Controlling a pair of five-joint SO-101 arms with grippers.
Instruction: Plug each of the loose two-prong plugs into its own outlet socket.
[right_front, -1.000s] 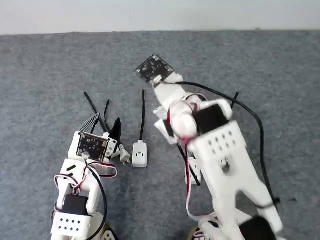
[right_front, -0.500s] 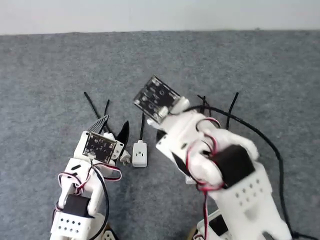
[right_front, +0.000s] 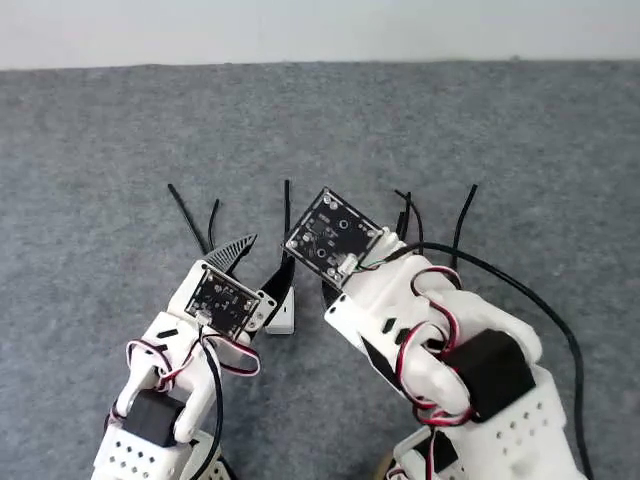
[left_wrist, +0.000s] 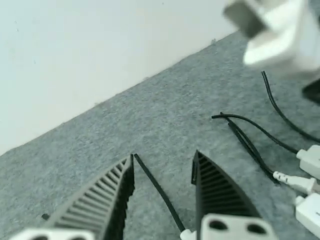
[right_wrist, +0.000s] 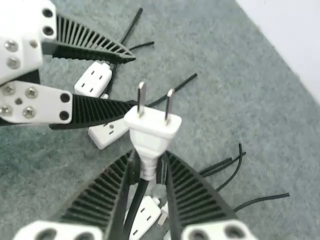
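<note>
**Right gripper.** The right gripper (right_wrist: 148, 175) is pinching a white plug (right_wrist: 150, 127) by its neck. Both fingers (right_wrist: 100, 200) are pressing on the moulding where the black lead leaves it. The plug's two prongs are pointing away from the wrist, toward the left gripper (right_wrist: 133, 82), with the grey carpet (right_wrist: 215, 65) behind.

**Left gripper.** Its fingers are standing spread wide and are gripping nothing. In the left wrist view a thin black cord (left_wrist: 157, 192) is lying on the carpet between them, running to a small white piece at the picture's edge.

**Sockets.**
- In the right wrist view a white socket (right_wrist: 93, 80) is lying on the carpet in the gap between the left gripper's spread fingers.
- A second socket (right_wrist: 107, 134) is lying partly under one of those fingers, and it appears just beside the held plug.
- A third socket (right_wrist: 145, 212) is showing on the carpet behind the right gripper's fingers.
- From the high view, one left finger is covering the far end of the second socket, and the right arm (right_front: 430, 340) is leaning in just beside it.

**Surroundings.** Several loose leads (right_front: 190, 220) are lying fanned on the carpet beyond both grippers.
</note>
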